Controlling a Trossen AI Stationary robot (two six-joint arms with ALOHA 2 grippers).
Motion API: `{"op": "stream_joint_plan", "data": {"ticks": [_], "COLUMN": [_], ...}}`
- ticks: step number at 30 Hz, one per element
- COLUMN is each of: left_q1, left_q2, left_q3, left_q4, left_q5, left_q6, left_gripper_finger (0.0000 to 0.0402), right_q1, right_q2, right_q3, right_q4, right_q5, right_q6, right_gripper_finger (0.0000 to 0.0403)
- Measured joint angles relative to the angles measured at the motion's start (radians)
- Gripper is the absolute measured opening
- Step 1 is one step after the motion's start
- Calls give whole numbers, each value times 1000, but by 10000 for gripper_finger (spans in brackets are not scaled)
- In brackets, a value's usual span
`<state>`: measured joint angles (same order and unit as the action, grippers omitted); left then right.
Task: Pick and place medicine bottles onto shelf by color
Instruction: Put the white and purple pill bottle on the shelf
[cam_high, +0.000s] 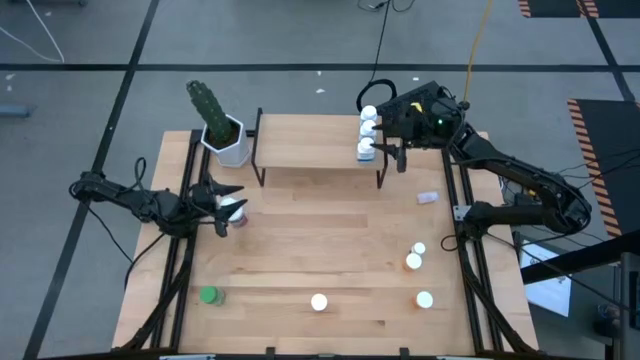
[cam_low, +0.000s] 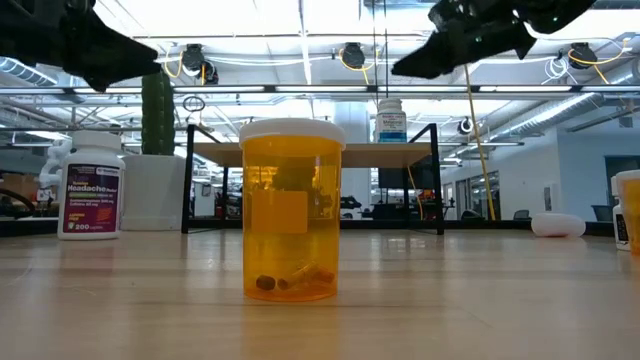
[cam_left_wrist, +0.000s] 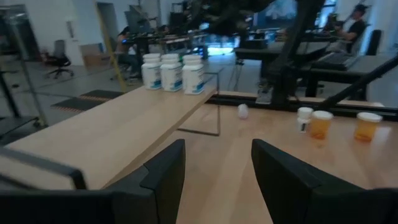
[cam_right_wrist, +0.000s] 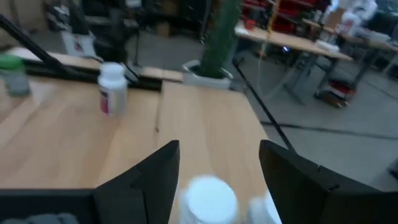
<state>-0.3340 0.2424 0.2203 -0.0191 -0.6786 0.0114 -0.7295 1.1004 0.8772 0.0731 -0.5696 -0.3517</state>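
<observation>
Above the right end of the shelf (cam_high: 318, 150), the right gripper (cam_high: 392, 152) hovered with its fingers apart, at the front end of the row of three blue-white bottles (cam_high: 367, 132) standing at that end of the board. A white cap (cam_right_wrist: 210, 199) sat just below and between its open fingers in the right wrist view, so it appeared, though the angle was poor, to be either releasing that bottle or about to leave it. Done well, the step called for a straight lift clear of the caps before any sideways swing, to avoid toppling the tight row.

Across the table (cam_high: 320, 250), the left gripper (cam_high: 218, 205) hung by the left edge, its fingers also spread but empty, just beside a pinkish bottle (cam_high: 234, 211). A green bottle (cam_high: 208, 295) stood near the front left corner; an orange bottle (cam_low: 292, 210) stood front and centre, with two more orange ones (cam_high: 413, 261) toward the right. One small bottle (cam_high: 427, 198) lay on its side near the right edge.

A potted cactus (cam_high: 218, 122) stood at the shelf's left end. The pale wood tabletop sat on a grey floor crossed with dark tape lines, and desks, chairs and bright ceiling lights filled the workshop beyond.
</observation>
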Motion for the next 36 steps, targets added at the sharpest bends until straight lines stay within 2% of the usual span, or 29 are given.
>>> {"op": "stream_joint_plan", "data": {"ticks": [3, 9, 11, 14, 17, 23, 28, 31, 33, 36], "left_q1": [0, 0, 0, -1, -1, -15, -1, 35, 69, 115], "left_q2": [0, 86, 145, 227, 306, 461, 541, 553, 552, 549], "left_q3": [0, 0, 0, 43, 127, 293, 351, 363, 365, 365], "left_q4": [-25, 29, 75, 67, -7, -196, -298, -385, -447, -531], "left_q5": [-30, -53, -86, -184, -201, -208, -228, -242, -224, -121], "left_q6": [-23, -57, -54, -65, -100, -180, -227, -345, -436, -547], "left_gripper_finger": [189, 189, 189, 189, 189, 189, 193, 209, 225, 254], "right_q1": [43, 192, 242, 314, 371, 474, 550, 571, 574, 574], "right_q2": [9, 47, 63, 78, 89, 150, 271, 349, 376, 393], "right_q3": [0, 0, 0, 0, 0, 0, 0, 0, 0, 0], "right_q4": [29, 69, 112, 196, 238, 340, 501, 652, 702, 715], "right_q5": [-59, -60, -43, 44, 123, 124, 126, 133, 162, 210], "right_q6": [25, 52, 67, 101, 124, 159, 179, 168, 176, 187], "right_gripper_finger": [222, 258, 276, 300, 310, 313, 313, 313, 313, 313]}}
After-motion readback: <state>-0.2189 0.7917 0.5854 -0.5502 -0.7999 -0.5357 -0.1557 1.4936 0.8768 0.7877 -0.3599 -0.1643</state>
